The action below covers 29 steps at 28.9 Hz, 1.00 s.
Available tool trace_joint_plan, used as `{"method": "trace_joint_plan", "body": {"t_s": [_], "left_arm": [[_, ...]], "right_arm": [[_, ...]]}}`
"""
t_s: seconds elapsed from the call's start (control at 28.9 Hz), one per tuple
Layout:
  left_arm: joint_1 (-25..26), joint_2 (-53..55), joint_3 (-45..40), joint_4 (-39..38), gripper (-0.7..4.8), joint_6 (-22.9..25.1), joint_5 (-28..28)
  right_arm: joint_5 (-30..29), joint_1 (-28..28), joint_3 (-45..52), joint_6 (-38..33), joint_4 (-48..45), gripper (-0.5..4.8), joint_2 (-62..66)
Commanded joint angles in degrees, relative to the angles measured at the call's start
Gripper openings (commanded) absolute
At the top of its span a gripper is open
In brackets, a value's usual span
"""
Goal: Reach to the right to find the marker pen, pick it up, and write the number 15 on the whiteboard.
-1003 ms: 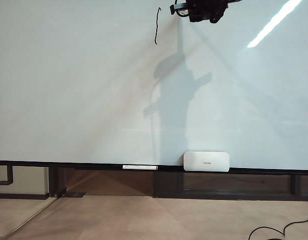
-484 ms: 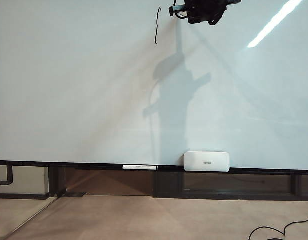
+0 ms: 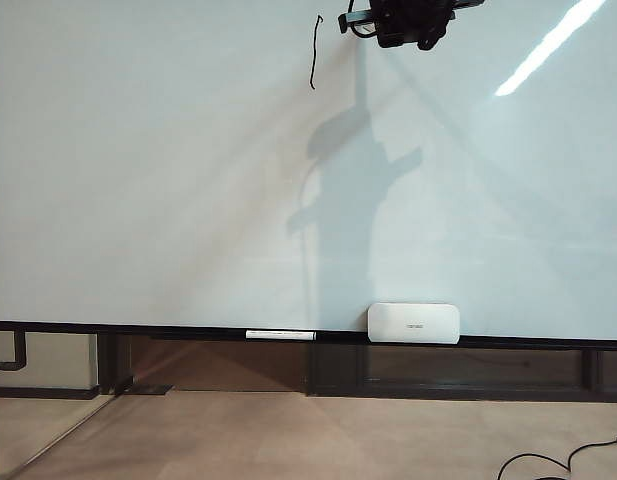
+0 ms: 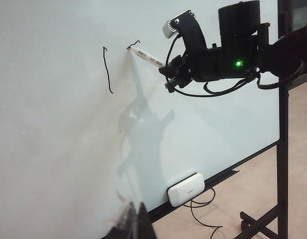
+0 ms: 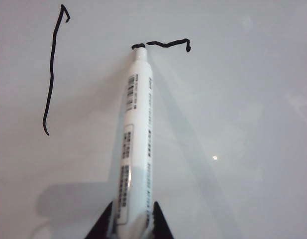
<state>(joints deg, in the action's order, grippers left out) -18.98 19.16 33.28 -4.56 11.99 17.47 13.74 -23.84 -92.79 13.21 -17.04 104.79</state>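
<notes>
Marker (image 5: 136, 144): clamped in right gripper (image 5: 128, 224), tip touching board (image 3: 138, 200) beside the drawn 1 (image 5: 51, 69), at a short horizontal stroke (image 5: 168, 44).
Left gripper (image 4: 133, 221): low, away from board; jaws shut, empty.
Eraser (image 3: 413, 322): on tray rail.

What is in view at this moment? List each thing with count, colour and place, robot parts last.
whiteboard: one, glossy white with dark frame, fills the exterior view.
stroke of the 1: one, black, high on the board.
short top stroke of the 5: one, black, beside the 1, at the marker tip.
marker pen: one, white barrel with black tip, tip at the board.
eraser: one, white, on the tray rail.
thin pen: one, white, lying on the rail beside the eraser.
cable: one, black, on the floor.
right gripper: black, shut on the marker pen, high at the board.
left gripper: dark, away from the writing; shut, empty.
</notes>
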Motion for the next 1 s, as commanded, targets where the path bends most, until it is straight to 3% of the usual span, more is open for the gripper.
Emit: {"method": "trace_joint_plan", "body": {"t_s": [0.03, 0.42, 1.0], "left_arm": [[0.1, 0.1, 0.3, 0.4, -0.05, 0.0, 0.1], [0.1, 0.1, 0.3, 0.3, -0.05, 0.0, 0.1], [0.1, 0.1, 0.3, 0.3, -0.05, 0.0, 0.1]], "right_arm": [[0.9, 0.1, -0.5, 0.1, -1.2, -0.02, -0.2], [-2.1, 0.1, -0.5, 0.1, -1.3, -0.02, -0.2], [-2.1, 0.1, -0.5, -0.1, 0.5, -0.02, -0.2]]}}
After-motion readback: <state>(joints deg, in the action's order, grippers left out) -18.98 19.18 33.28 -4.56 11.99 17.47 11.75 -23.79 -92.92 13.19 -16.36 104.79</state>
